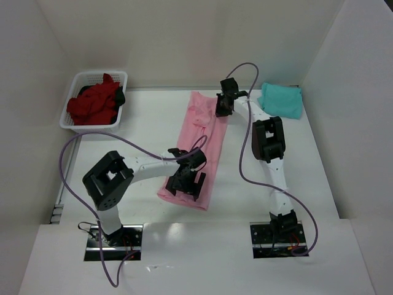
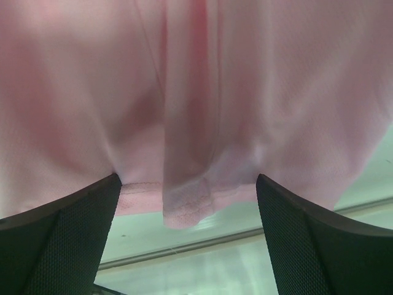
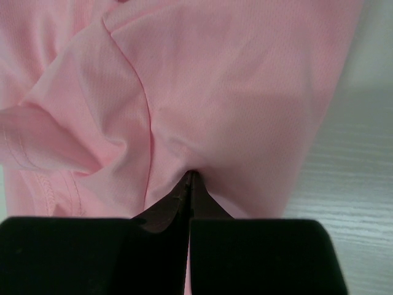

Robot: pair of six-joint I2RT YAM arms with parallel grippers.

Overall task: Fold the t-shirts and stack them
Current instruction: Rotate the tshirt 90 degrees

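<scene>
A light pink t-shirt [image 1: 198, 138] lies folded into a long narrow strip down the middle of the table. My left gripper [image 1: 184, 181] stands open over its near end; in the left wrist view the hem [image 2: 184, 206] hangs between the wide-apart fingers [image 2: 67, 233], touching neither. My right gripper [image 1: 223, 106] is at the strip's far end, shut on a pinch of the pink cloth [image 3: 233, 80] at its tips [image 3: 190, 174]. A teal t-shirt [image 1: 281, 99] lies folded at the back right. Dark red t-shirts [image 1: 92, 106] are heaped in the basket.
The white lattice basket [image 1: 98, 74] stands at the back left corner. White walls close in the table on the left, back and right. The right arm's elbow [image 1: 269, 138] hangs over the table to the right of the pink strip.
</scene>
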